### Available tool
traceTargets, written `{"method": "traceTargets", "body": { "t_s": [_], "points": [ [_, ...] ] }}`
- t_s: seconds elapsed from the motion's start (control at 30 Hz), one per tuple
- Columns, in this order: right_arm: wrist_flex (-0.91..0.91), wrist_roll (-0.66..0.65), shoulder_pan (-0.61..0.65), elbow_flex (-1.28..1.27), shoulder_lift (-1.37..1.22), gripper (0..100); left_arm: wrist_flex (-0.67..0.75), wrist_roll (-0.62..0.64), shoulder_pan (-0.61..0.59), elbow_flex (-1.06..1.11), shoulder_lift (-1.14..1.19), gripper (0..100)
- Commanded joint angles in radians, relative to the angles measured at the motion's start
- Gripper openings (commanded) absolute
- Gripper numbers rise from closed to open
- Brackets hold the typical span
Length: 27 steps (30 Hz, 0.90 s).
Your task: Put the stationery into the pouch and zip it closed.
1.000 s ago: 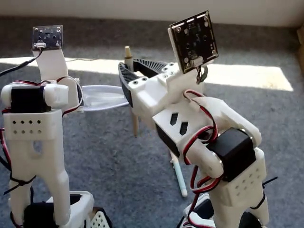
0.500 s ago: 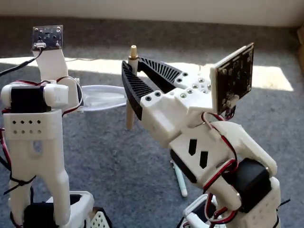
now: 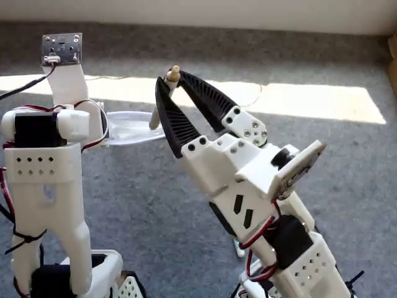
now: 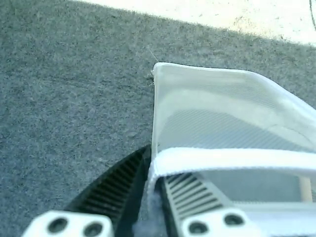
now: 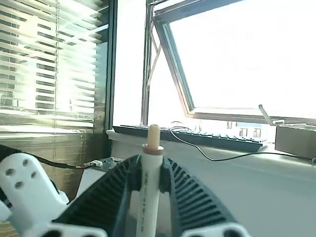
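Note:
My left gripper is shut on the rim of a translucent white mesh pouch, holding it just above the grey carpet. In the high view the pouch sticks out to the right of the left arm, its mouth facing up. My right gripper is shut on a white and beige pencil near its top end. The pencil hangs tilted, its lower end at the pouch's mouth. In the right wrist view the pencil stands between the black fingers. A white pen lies on the carpet, half hidden behind the right arm.
Grey carpet covers the work surface. A sunlit strip with a thin cable runs across the back. A window and a keyboard on the sill lie beyond the right gripper.
The right arm rolled its wrist and rose, its camera board swinging down to the right. The pencil tilted, its lower end swinging left to the pouch's mouth. The left arm stayed still.

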<state>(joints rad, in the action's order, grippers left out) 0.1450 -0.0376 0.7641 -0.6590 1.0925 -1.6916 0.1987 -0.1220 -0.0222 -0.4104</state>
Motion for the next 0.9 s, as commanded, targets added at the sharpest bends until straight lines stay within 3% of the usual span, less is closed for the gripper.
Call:
{"method": "traceTargets", "body": {
  "t_s": [0.0, 0.2, 0.87],
  "points": [
    [-0.245, -0.092, 0.013, -0.136, 0.021, 0.5, 0.011, 0.012, 0.016, 0.031, -0.002, 1],
    [-0.384, -0.100, 0.038, -0.282, 0.024, 0.5, 0.032, 0.012, 0.018, 0.056, -0.002, 1],
    [-0.427, -0.106, 0.139, -0.466, 0.022, 0.5, 0.032, 0.012, 0.019, 0.048, -0.002, 1]
  ]
}}
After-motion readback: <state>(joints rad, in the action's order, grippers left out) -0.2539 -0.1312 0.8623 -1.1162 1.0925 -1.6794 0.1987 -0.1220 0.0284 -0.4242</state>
